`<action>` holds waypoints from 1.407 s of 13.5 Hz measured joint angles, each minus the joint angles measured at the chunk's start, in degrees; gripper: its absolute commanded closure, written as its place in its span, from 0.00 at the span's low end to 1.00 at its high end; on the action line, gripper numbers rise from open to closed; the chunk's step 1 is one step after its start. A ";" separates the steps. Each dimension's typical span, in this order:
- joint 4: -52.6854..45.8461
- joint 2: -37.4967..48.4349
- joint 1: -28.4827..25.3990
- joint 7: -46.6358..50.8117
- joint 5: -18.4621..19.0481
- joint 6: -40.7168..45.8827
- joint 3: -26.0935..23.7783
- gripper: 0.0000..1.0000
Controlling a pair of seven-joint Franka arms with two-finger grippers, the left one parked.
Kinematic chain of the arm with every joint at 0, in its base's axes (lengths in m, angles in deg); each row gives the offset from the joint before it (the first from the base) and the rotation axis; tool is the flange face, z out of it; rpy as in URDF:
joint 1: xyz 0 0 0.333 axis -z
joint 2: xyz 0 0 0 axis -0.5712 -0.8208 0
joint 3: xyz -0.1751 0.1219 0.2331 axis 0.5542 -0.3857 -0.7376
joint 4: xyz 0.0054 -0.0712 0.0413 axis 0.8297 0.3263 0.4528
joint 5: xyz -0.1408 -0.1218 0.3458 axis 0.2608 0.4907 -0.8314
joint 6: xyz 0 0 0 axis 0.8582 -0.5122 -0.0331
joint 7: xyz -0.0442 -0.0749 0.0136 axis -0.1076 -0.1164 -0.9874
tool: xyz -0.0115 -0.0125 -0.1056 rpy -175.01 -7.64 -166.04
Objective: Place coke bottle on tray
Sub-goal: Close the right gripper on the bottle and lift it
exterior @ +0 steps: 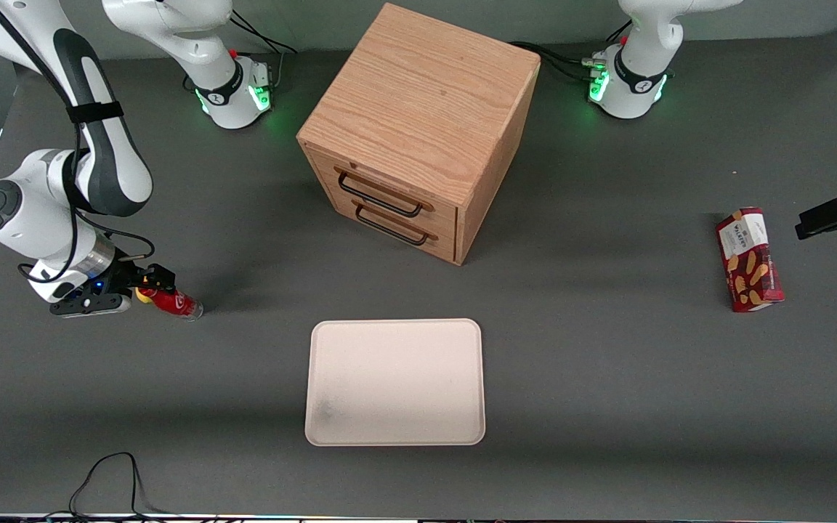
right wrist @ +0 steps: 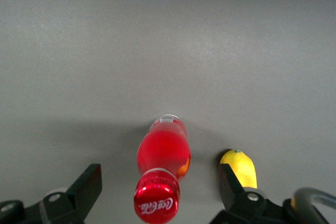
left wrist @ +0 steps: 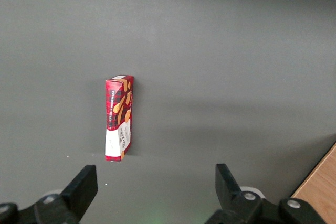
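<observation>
Coke bottle (right wrist: 161, 174) stands upright on counter (exterior: 607, 378), toward working arm's end, well apart from tray (exterior: 395, 381). Right gripper (right wrist: 157, 192) low over it, jaws wide, nothing held; bottle sits between them, cap up toward wrist camera, long axis vertical. Lemon-like lump (right wrist: 239, 167) just beside one finger: judged risk at closing.

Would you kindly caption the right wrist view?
Open end effector straddling the coke bottle, lemon beside one finger.
</observation>
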 measured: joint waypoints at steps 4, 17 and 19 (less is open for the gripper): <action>-0.09 -0.03 -0.04 0.00 -0.07 1.22 -0.10 0.93; -33.58 2.19 -0.16 -2.08 -0.11 40.78 -0.12 1.00; -41.03 2.42 -0.20 -2.10 -0.11 49.01 -0.13 1.00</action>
